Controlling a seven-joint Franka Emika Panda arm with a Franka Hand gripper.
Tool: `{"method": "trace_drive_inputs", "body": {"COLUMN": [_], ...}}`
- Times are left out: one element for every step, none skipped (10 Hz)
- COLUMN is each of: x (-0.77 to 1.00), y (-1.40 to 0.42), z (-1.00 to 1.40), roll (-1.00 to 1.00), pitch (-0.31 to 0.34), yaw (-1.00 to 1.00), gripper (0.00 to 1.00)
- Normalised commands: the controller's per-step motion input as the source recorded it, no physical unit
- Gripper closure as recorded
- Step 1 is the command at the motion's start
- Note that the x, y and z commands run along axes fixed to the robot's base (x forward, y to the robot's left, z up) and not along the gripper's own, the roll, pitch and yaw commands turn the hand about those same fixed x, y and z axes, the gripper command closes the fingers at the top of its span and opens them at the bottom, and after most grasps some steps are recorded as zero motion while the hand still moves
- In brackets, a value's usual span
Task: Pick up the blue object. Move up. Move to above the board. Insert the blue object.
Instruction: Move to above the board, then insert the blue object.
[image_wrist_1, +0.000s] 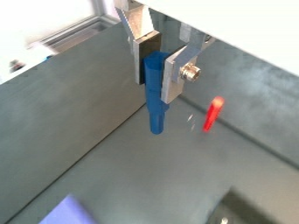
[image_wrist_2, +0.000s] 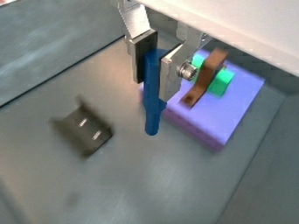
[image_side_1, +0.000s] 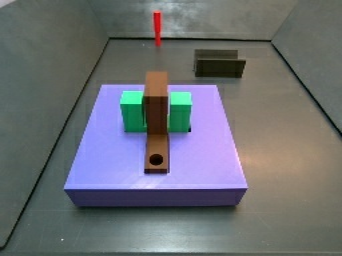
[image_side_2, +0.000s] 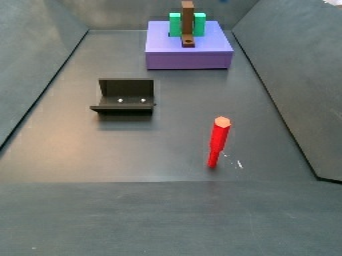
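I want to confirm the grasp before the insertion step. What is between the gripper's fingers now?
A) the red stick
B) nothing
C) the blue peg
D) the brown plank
C: in both wrist views the gripper is closed on the upper end of the blue peg, which hangs above the floor.

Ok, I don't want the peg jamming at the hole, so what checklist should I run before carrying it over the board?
1. Gripper shut on the blue peg: ok in both wrist views.
2. Peg hangs clear of the floor: ok.
3. Hole in the board open: ok.
4. Peg above the board: not ok; the board sits off to the side on the purple slab.
5. Red stick and fixture away from the slab: ok.
6. Peg square in the fingers: cannot tell.
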Motion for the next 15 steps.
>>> {"method": "trace_drive_inputs", "body": {"x": [0.27,0.29,0.31,0.33,0.36,0.41,0.23,0.00,0.00,0.00,0.00,-0.08,-0.17,-0.20,-0.22], "y": [-1.40,-1.40,-1.40,-1.40,-1.40,-1.40,-0.64,-0.07,-0.07,-0.12,-0.33,-0.71,-0.81,-0.79,-0.73], "z": [0.17,0.18,0.18,0.18,0.19,0.20,0.09,-0.01,-0.01,-0.02,-0.12,-0.43,-0.60,-0.70,-0.73], "roll": [0.13,0.03,0.03,0.04,0.02,0.02,0.04,-0.01,0.00,-0.01,-0.10,-0.09,-0.06,-0.02,0.00], "pitch": [0.112,0.129,0.148,0.162,0.165,0.162,0.157,0.000,0.000,0.000,-0.040,-0.123,-0.189,-0.204,-0.220], "yaw": [0.07,0.02,0.02,0.02,0.01,0.01,0.01,0.00,0.00,0.00,0.00,0.01,0.05,0.05,0.03], "gripper": [1.00,1.00,1.00,1.00,1.00,1.00,1.00,1.00,1.00,1.00,1.00,1.00,1.00,1.00,1.00]}}
